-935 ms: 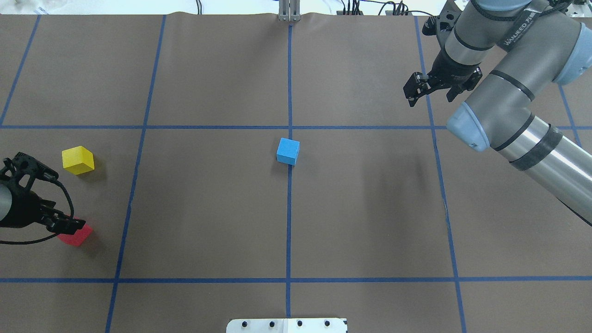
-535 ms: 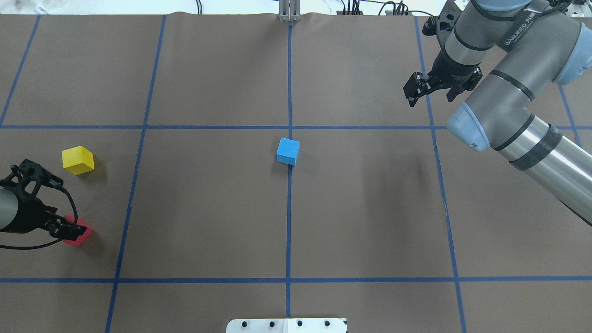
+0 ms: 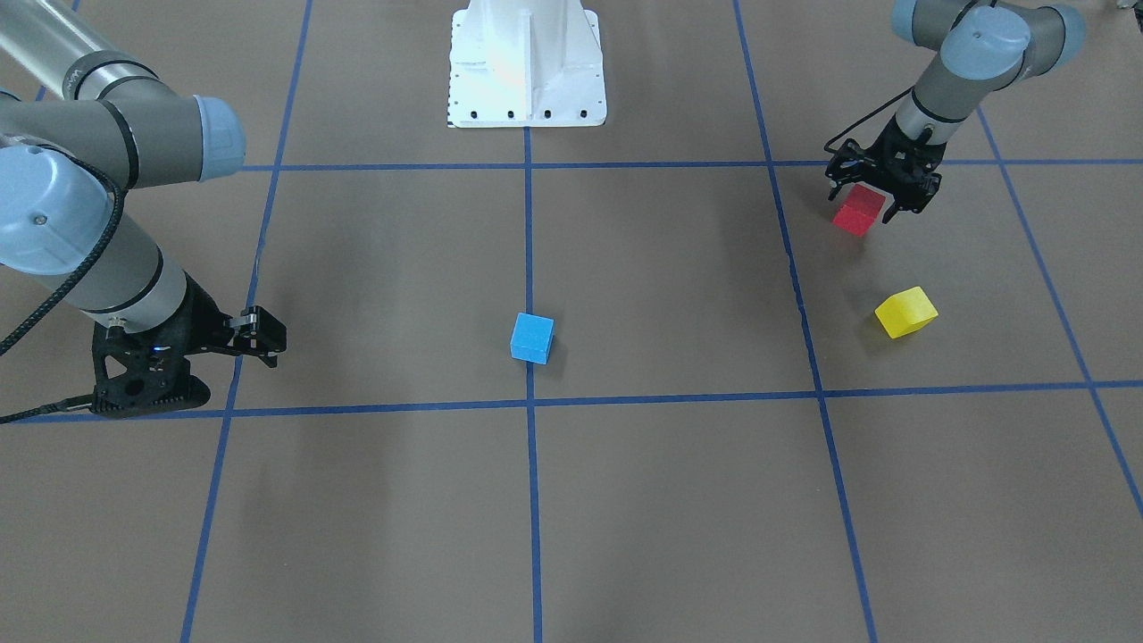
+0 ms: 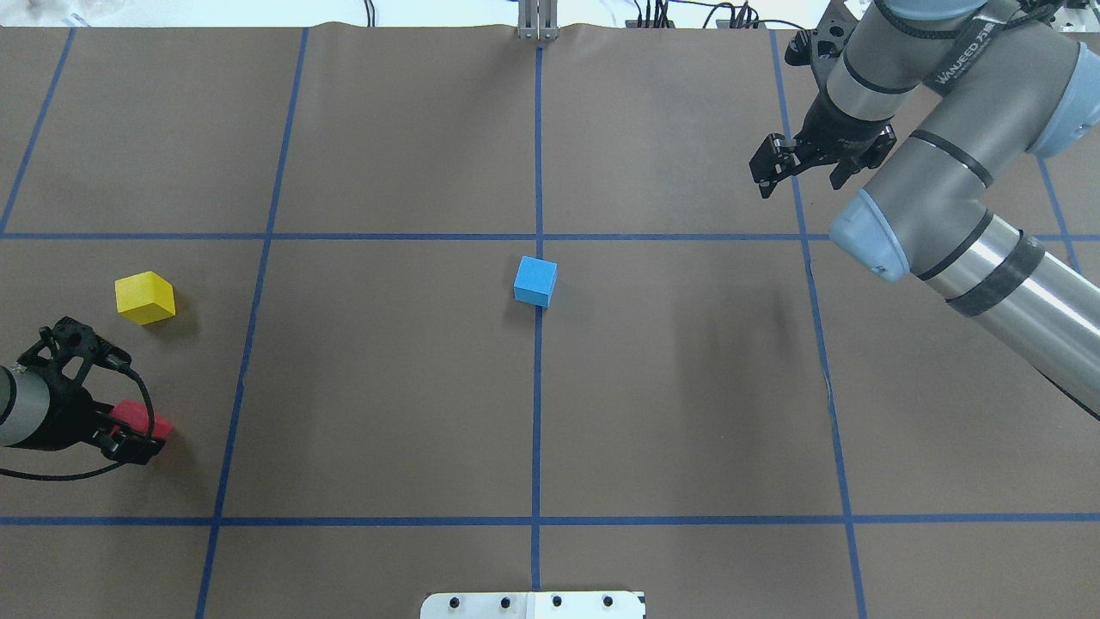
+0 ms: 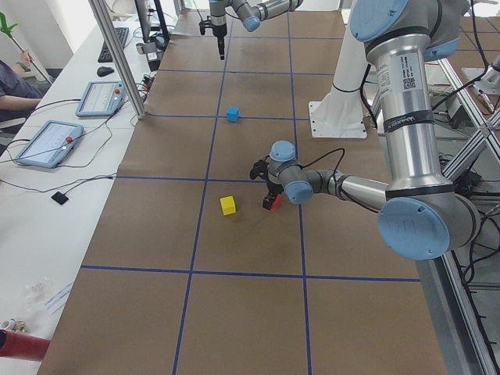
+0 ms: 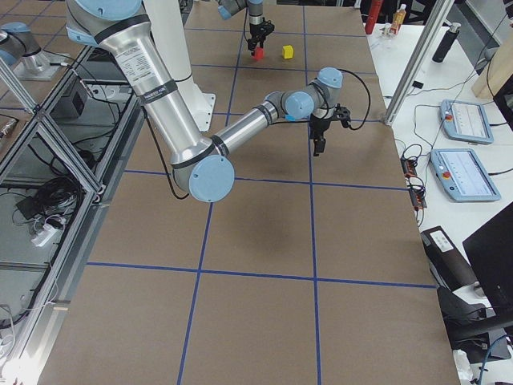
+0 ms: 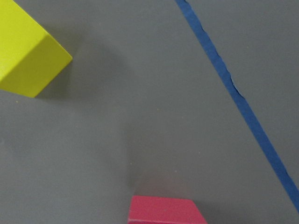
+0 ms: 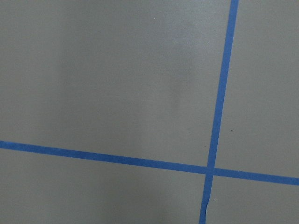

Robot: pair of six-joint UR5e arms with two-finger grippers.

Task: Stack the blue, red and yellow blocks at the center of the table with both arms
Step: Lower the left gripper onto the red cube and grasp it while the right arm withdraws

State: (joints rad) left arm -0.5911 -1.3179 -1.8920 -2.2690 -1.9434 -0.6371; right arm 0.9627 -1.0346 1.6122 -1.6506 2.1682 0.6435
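The blue block [image 4: 535, 281] sits alone at the table's center [image 3: 532, 338]. The yellow block [image 4: 144, 297] lies at the left side [image 3: 905, 312] and shows top left in the left wrist view [image 7: 25, 51]. The red block [image 4: 137, 417] rests on the table nearer the robot [image 3: 855, 214], at the bottom edge of the left wrist view [image 7: 166, 210]. My left gripper [image 4: 129, 430] is low over it, open, with fingers on either side [image 3: 871, 201]. My right gripper [image 4: 786, 176] is open and empty, hovering over the far right of the table [image 3: 259, 344].
Blue tape lines [image 4: 537, 387] divide the brown table cover into a grid. The white robot base [image 3: 527, 62] stands at the near edge. A metal post [image 5: 117, 55] and operator tablets [image 5: 47, 141] are beyond the far edge.
My left gripper has moved toward the robot and come down around the red block. The blocks and the right arm have not moved.
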